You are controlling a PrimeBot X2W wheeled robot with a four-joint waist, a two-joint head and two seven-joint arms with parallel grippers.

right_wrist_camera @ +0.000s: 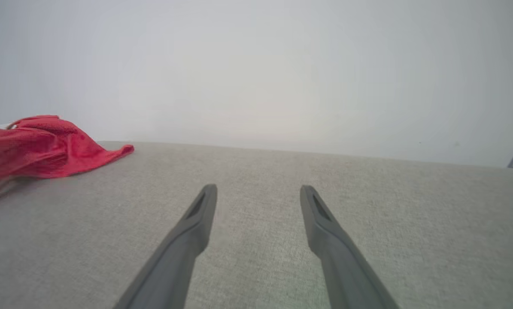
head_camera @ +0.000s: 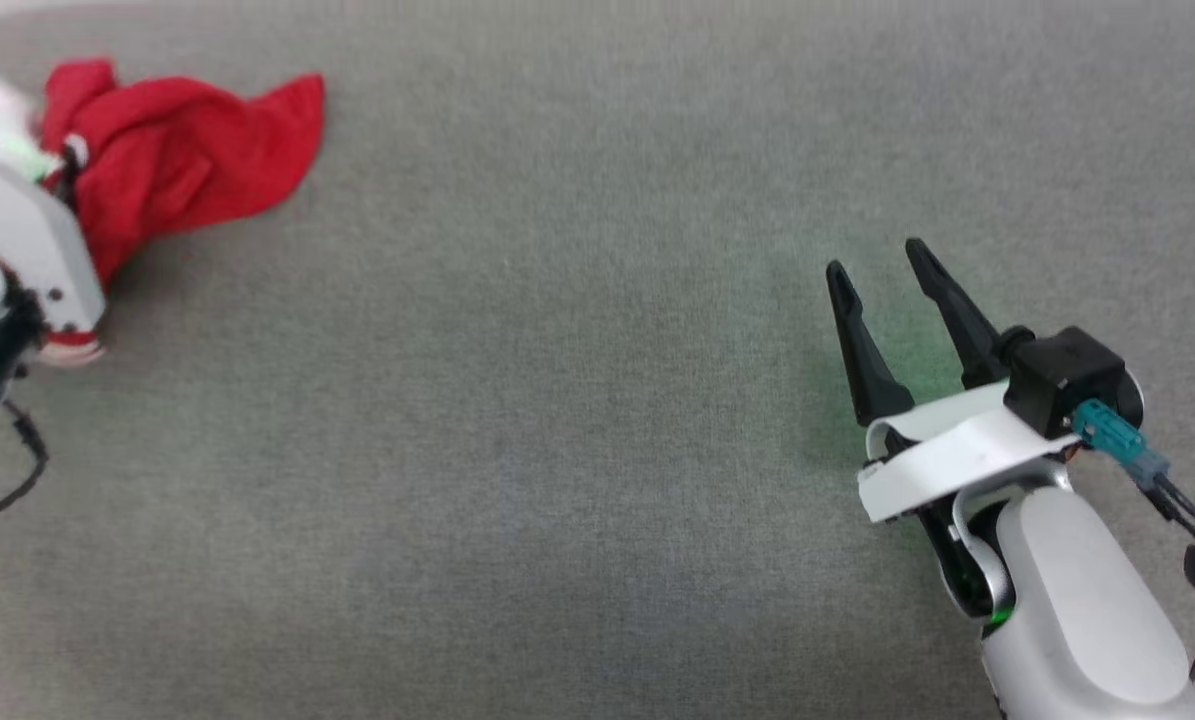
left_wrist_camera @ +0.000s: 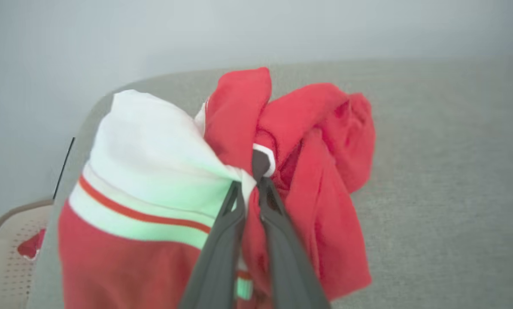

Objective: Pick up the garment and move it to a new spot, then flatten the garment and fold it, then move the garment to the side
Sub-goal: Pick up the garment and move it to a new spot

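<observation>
the table was wide and covered in soft grey cloth. behind it stood a plain pale wall. past the round corner of the table, low down, there was a pale plastic thing with little holes. a small red bit lay on it. i could not tell what either one was.

the garment sat in a crumpled heap on the far left part of the table, near that round corner. it was mostly red, with a big white part and a thin red stripe across the white. one red corner lay flat and pointed toward the middle of the table.

the left tool was right in the heap. its two dark fingers were pinched tight on a fold of the garment, just where the white met the red.

the right tool was well apart from the garment, over on the right side above the grey cloth. its two dark fingers stood wide apart and loose, pointing away across the table.
</observation>
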